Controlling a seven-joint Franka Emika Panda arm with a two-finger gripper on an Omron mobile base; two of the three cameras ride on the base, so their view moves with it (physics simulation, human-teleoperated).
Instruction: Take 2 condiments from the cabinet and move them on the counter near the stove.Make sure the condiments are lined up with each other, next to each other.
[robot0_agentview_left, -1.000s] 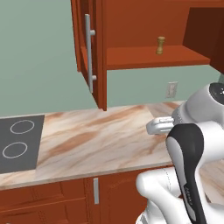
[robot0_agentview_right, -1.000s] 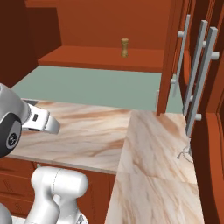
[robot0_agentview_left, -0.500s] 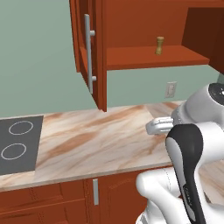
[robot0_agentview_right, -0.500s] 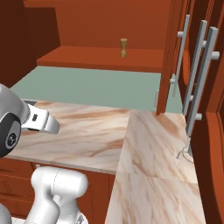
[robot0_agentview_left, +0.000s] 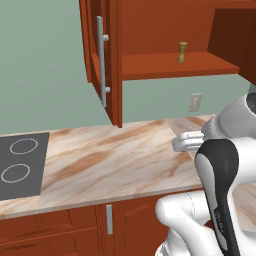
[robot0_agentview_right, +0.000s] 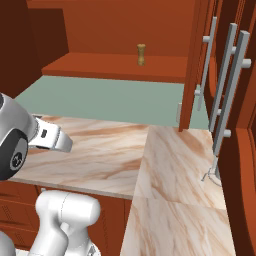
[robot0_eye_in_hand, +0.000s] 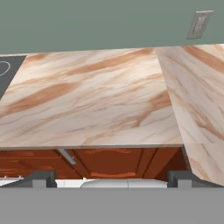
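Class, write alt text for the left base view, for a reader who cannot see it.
A small tan wooden shaker stands alone on the shelf of an open reddish-brown wall cabinet, above a marble-patterned counter. A dark cooktop with white rings lies at the left, and the robot's white arm rises at the lower right.

Both base cameras sit behind the arm, left and right, facing the open cabinet (robot0_agentview_left: 170, 65) over the tabletop (robot0_agentview_left: 110, 160), which they share. The hand camera looks down, seemingly close, across that tabletop toward the wall.
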